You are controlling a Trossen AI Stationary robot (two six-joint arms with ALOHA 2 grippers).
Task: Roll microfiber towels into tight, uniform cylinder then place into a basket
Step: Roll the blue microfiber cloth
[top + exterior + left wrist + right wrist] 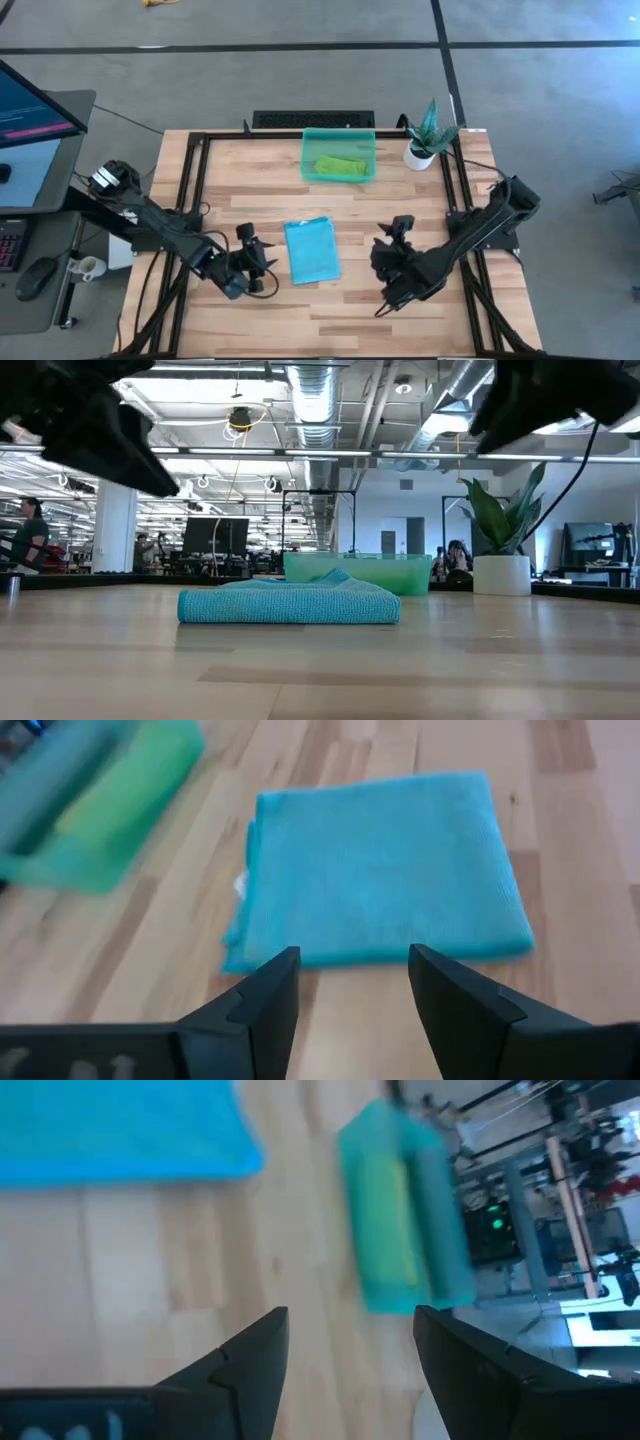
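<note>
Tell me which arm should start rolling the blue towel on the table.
Left, probably. The left tool is open and points at the blue towel's near edge, close beside it. The right tool is also open but sits farther off, aimed past the towel toward the basket.

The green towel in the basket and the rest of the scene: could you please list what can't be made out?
- Green towel: rolled or merely folded; too small from above, blurred in both wrist views.
- Basket, low view: blue towel hides its lower left part.
- Both grippers, low view: cut off by the top edge.

bare table around blue towel, plant beside basket
</note>
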